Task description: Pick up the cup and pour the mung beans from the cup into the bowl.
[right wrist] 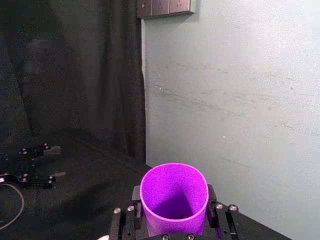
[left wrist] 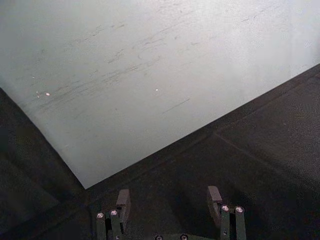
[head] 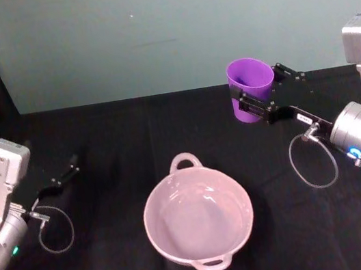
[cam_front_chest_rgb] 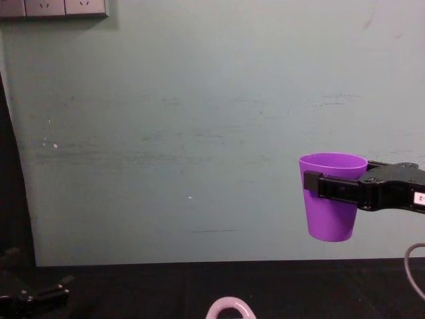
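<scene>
My right hand (head: 260,90) clamps the cup (head: 250,80) upright, raised beyond the bowl (head: 198,216). My left hand (left wrist: 170,202) idles low, spread open.

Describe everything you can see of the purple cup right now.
The cup is smooth bright purple plastic, handleless, tapering to a narrower base. It hangs upright, mouth up, clear of the black table, clamped below the rim by the right gripper, the one thing touching it. It is beyond and to the right of the pale pink bowl, not over it. Inside looks purple; no beans can be made out.
</scene>
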You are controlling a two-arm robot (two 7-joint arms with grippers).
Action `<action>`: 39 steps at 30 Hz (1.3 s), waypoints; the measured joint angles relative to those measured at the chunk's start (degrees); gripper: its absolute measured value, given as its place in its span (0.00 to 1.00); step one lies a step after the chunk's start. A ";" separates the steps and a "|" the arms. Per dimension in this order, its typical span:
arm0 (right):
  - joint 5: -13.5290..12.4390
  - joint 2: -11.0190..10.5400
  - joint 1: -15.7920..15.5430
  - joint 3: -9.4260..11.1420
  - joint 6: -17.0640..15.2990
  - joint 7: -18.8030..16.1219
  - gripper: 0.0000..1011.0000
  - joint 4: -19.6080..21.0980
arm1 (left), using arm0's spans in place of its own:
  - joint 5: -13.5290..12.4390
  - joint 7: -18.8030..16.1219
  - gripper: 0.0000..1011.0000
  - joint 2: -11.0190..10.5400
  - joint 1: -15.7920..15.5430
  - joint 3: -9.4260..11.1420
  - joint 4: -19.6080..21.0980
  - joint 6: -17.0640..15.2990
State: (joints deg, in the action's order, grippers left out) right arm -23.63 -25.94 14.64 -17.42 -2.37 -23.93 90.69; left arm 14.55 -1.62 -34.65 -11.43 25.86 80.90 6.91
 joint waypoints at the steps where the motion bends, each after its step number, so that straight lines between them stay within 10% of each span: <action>1: 0.00 0.00 0.00 0.00 0.00 0.00 0.72 0.00 | 0.00 0.00 1.00 0.00 0.00 0.00 0.00 0.00; 39: 0.00 0.00 0.00 0.00 0.00 0.00 0.72 0.00 | 0.00 0.00 1.00 0.00 0.00 0.00 0.00 0.00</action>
State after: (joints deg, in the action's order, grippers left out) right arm -23.63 -25.94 14.64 -17.42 -2.37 -23.93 90.69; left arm 14.55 -1.62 -34.65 -11.43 25.86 80.90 6.91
